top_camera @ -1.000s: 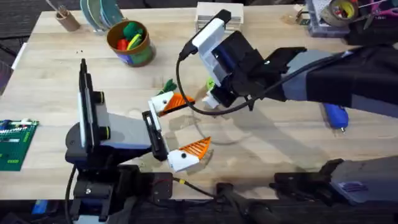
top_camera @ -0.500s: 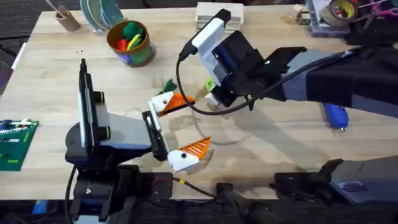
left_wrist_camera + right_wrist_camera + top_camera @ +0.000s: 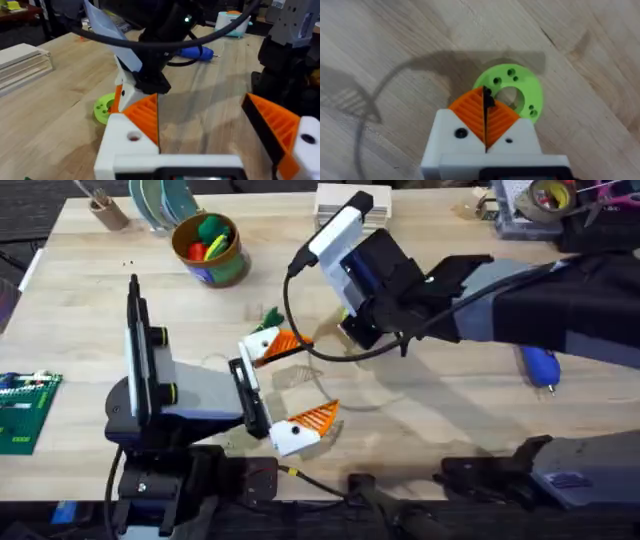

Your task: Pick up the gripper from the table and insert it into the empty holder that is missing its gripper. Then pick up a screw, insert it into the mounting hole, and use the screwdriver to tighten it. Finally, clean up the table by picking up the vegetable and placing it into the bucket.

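My left gripper (image 3: 292, 383) rests open near the table's middle. Both its white fingers carry orange ribbed pads, and the orange gripper (image 3: 145, 115) sits in the white holder (image 3: 125, 145), whose mounting hole shows on the front. My right gripper (image 3: 485, 97) hangs just above the bright green ring disc (image 3: 512, 95), shut, with a small dark screw (image 3: 489, 102) pinched at its tips. From the left wrist it shows as a dark body over the disc (image 3: 104, 107). The vegetable (image 3: 271, 317) lies beside the left gripper. The bucket (image 3: 210, 248) stands at the back left. The blue screwdriver (image 3: 540, 367) lies at the right.
A brown cup with sticks (image 3: 105, 210) and plates (image 3: 160, 200) stand at the back left. A green circuit board (image 3: 25, 410) lies at the left edge. Stacked wooden slats (image 3: 350, 200) and a box with a tape roll (image 3: 545, 198) line the back.
My right gripper has drawn back slightly from the table, so its white fingertips and the green disc no longer show from overhead. The left arm has not moved.
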Robot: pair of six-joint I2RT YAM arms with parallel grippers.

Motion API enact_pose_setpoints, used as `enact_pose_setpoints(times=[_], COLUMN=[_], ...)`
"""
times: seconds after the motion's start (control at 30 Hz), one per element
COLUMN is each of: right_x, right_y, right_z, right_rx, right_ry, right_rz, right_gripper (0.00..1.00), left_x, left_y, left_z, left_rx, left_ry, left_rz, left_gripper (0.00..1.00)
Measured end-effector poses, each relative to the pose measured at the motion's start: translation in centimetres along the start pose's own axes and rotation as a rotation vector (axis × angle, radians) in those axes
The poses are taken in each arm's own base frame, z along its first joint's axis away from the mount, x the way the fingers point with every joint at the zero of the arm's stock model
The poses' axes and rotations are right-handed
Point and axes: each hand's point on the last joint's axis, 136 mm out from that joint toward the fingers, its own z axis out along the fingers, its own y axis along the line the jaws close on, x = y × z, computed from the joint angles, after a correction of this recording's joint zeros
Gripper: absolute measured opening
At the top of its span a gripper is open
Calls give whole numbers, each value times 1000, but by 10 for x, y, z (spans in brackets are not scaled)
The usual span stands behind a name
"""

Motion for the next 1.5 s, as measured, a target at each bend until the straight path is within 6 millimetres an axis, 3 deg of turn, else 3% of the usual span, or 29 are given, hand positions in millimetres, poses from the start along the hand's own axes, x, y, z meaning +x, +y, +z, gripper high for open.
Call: enact_pose_setpoints(times=[1.4, 1.5], right_x=[-4, -4], right_y=[-4, -4], right_z=[-10, -10], right_rx=[14, 14], right_ry=[-18, -18], right_rz=[-22, -23], right_gripper=[18, 423], left_x=[0, 0], left_y=[0, 0], left_z=[0, 0], left_rx=[0, 0], left_ry=[0, 0], left_rz=[0, 0], left_gripper=[993, 993])
